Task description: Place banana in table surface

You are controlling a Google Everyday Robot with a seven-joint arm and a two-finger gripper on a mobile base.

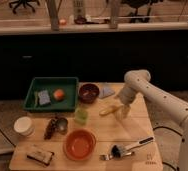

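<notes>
Notes small pale-yellow curved banana [109, 109] lying on light wooden plank table surface [112, 130], gripper [123, 112] spread wide just beside it.

My gripper [123, 111] hangs over the right half of the table [103, 129]. Behind it runs a dark low wall [47, 55] topped by a pale ledge [87, 27], with posts [53, 15] and chair legs [24, 5] beyond. The floor [2, 125] is grey, the light dim and warm
</notes>
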